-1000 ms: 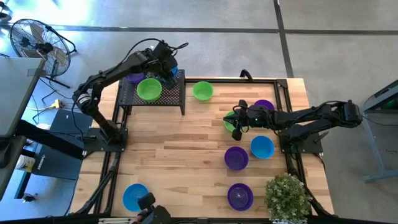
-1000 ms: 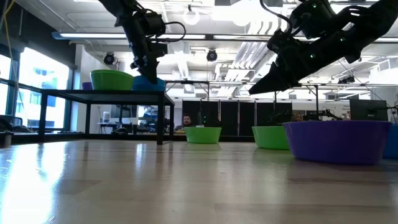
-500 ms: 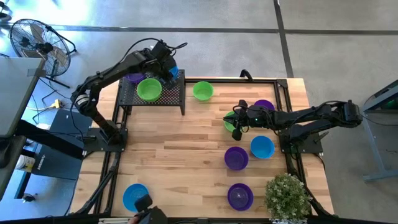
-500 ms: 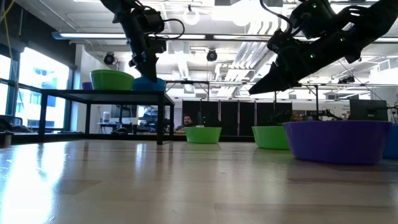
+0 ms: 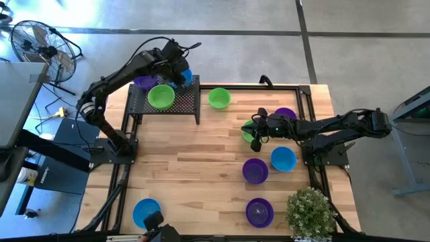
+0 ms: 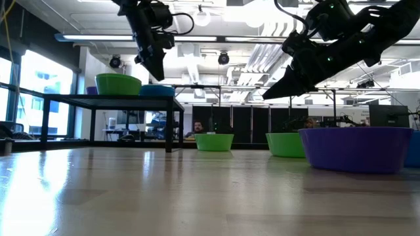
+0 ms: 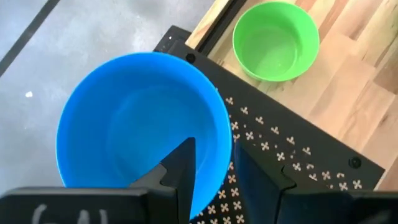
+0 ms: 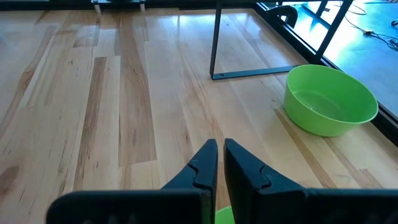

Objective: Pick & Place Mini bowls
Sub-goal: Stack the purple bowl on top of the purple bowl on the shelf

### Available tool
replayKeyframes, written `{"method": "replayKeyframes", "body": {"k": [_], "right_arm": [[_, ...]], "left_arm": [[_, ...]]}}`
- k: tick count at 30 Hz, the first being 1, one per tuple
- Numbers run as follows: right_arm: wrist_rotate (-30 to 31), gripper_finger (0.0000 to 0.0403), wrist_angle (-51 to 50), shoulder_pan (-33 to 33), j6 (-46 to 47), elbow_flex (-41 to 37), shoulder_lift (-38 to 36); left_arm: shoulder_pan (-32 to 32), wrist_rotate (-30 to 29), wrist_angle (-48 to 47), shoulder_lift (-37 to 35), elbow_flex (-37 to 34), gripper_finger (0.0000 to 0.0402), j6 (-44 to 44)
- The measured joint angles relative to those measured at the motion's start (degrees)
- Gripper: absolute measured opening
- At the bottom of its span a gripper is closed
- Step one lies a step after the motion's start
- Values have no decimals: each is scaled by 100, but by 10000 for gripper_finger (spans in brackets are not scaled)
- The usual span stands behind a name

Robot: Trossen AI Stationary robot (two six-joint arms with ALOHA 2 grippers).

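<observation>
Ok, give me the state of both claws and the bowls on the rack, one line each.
Glossy blue plastic bowl: upright on the black mesh metal rack, not gripped.
Bright green plastic bowl: upright on the rack, untouched.
Left claw: open, just above the blue bowl's rim.
Right claw: shut, empty, over the wooden table.

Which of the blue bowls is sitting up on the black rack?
The blue bowl at the rack's back corner, just below the left pincer, beside a green bowl. The other two blue bowls rest on the wooden table.
</observation>
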Motion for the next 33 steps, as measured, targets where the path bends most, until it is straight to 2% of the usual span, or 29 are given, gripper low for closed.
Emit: {"method": "replayKeyframes", "body": {"k": [5, 10, 16, 22, 28, 33], "right_arm": [[0, 16, -2, 2, 0, 0, 0], [-2, 15, -4, 1, 0, 0, 0], [-2, 2, -7, 1, -1, 0, 0], [64, 2, -4, 0, 0, 0, 0], [240, 3, 164, 0, 42, 0, 0], [222, 3, 257, 0, 126, 0, 0]], "left_arm": [[-2, -35, 76, 0, 0, 89, 108], [0, -166, 231, -120, -70, 12, 160], [-358, -798, 1513, -952, -1034, 5, 111], [-944, -728, 2785, -1985, -2194, 4, -220], [-1523, -234, 3884, -2765, -3324, 5, -357], [-1627, 549, 3763, -2916, -3958, 5, -996]]}}
